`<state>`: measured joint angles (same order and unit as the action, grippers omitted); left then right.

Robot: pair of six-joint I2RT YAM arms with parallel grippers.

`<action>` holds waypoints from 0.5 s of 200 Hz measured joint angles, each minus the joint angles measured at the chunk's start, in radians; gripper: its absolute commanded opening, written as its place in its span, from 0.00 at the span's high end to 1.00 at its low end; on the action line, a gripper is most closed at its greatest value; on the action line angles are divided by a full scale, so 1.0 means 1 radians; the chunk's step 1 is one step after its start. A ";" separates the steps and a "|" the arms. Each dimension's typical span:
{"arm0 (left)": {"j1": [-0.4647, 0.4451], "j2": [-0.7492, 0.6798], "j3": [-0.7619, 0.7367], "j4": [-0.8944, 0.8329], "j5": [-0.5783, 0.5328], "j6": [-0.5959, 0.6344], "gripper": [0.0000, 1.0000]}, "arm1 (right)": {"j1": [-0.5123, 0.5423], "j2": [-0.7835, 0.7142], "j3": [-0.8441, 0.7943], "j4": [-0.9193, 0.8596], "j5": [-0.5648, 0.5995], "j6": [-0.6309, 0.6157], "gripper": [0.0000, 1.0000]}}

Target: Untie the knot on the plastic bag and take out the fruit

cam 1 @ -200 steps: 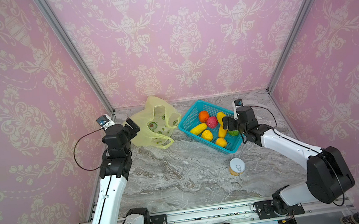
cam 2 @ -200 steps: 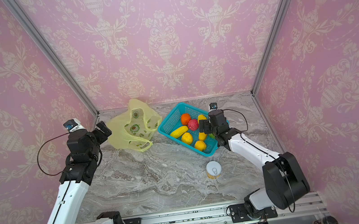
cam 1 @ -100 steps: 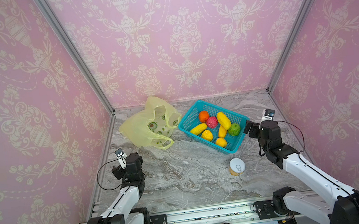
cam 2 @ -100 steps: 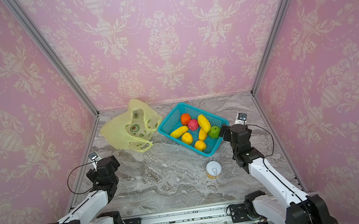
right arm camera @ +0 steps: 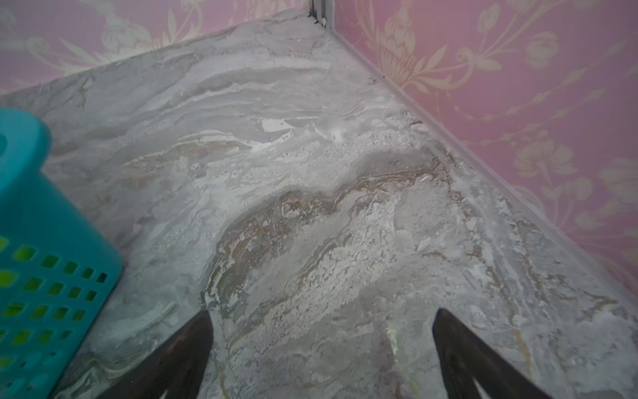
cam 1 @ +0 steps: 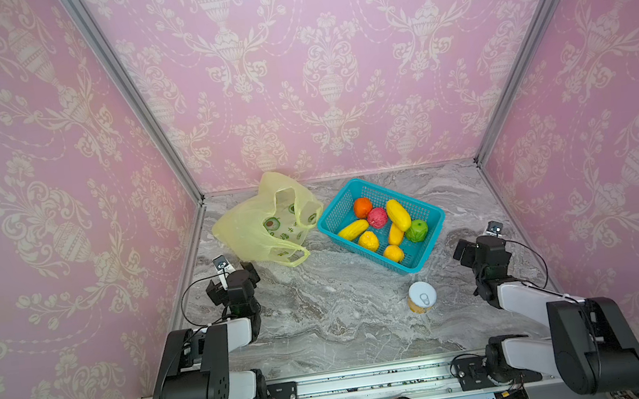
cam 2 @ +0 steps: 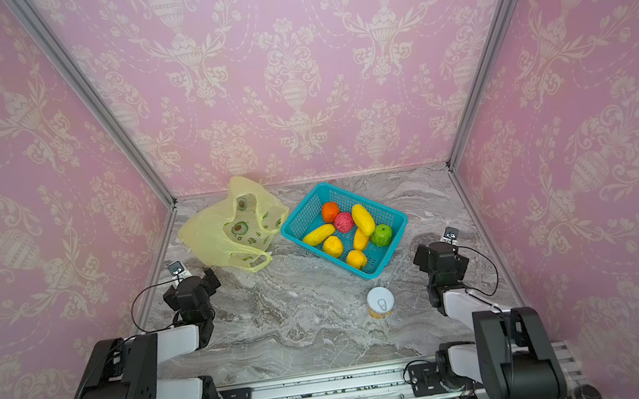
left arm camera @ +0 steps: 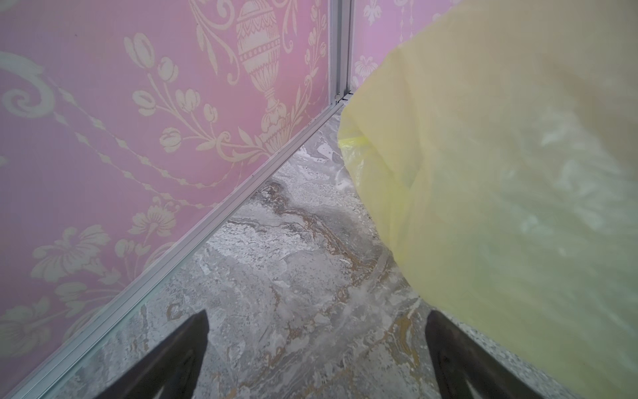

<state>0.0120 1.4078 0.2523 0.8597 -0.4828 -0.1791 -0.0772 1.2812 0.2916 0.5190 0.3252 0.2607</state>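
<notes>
Eight fruit [cam 1: 378,218] pieces sat in teal basket [cam 1: 432,242], frame centre; plastic bag [cam 1: 242,231] lay limp at its left, handles loose, apparently emptied. Left gripper [cam 1: 232,279] and right gripper [cam 1: 483,248] gaped empty, lower frame sides, both still moving.

You've got the basket [cam 1: 376,192] on the counter [cam 1: 324,313], with the fruit [cam 1: 398,215] all inside it. The plastic bag [cam 1: 248,231] lies just left of the basket. The can [cam 1: 422,297] stands upright in front of the basket, off its near right corner. The left claw [left arm camera: 316,317] sits front-left of the basket, just before the bag. The right claw [right arm camera: 321,314] is right of the basket, apart from it.
</notes>
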 measured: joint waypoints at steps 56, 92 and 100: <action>0.006 0.145 0.101 0.056 0.154 0.063 0.01 | -0.021 0.126 0.056 0.219 -0.136 -0.005 0.00; 0.006 0.218 0.097 0.129 0.227 0.090 0.01 | -0.021 0.123 -0.055 0.419 -0.157 -0.008 0.00; 0.006 0.219 0.095 0.127 0.236 0.092 0.01 | -0.019 0.128 -0.076 0.460 -0.159 -0.015 0.00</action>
<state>0.0185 1.6272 0.3470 0.9863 -0.2470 -0.0868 -0.0963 1.4090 0.2153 0.9791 0.1661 0.2459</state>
